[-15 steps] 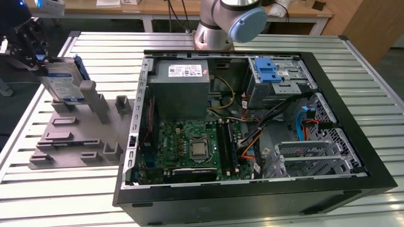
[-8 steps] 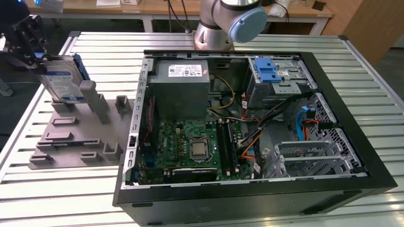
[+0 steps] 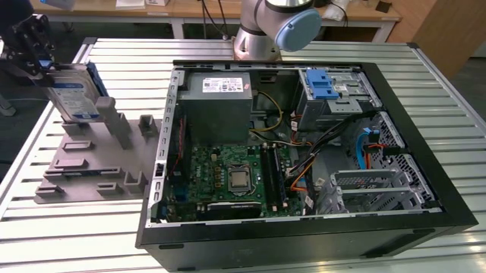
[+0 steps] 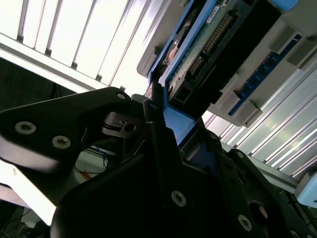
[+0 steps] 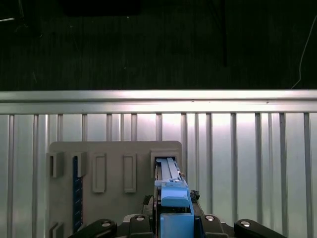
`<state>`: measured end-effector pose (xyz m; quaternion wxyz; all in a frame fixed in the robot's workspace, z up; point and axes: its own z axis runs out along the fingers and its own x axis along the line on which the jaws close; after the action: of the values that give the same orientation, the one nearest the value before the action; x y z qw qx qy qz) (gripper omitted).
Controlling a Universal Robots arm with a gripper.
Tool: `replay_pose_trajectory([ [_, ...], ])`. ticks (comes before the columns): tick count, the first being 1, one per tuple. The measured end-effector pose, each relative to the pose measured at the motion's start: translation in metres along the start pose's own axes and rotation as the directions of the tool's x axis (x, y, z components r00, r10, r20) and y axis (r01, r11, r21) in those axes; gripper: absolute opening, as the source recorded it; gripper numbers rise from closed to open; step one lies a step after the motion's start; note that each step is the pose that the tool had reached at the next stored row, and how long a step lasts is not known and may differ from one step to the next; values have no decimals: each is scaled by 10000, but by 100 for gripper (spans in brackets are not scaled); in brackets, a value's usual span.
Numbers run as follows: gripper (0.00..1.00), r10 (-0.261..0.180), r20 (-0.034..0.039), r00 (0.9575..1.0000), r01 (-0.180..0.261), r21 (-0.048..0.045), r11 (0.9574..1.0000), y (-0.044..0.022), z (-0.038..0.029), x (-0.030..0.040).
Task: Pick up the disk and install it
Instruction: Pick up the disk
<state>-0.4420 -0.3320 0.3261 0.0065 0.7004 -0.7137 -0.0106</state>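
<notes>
Evidently the pick-up is going on: the fingers [image 3: 32, 41] are clamping the disk [image 3: 74, 95], which is standing upright at the grey holder [image 3: 76, 170] (free of its slot or not, I cannot tell). Installing is asking for a steady hold; the case [image 3: 304, 244] is lying well apart.

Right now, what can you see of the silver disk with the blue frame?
The flat rectangular silver metal disk has a white-and-blue label and a blue plastic frame around its edges. It is on edge, slightly tilted, over the grey plastic fixture at the exterior view's left. The black gripper is shut on its upper end. The second wrist view shows its green circuit board.
</notes>
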Motion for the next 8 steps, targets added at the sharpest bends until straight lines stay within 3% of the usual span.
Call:
replay_pose_trajectory([
  [8,36,0,0,10000,0,0,10000,1,-27,0],
])
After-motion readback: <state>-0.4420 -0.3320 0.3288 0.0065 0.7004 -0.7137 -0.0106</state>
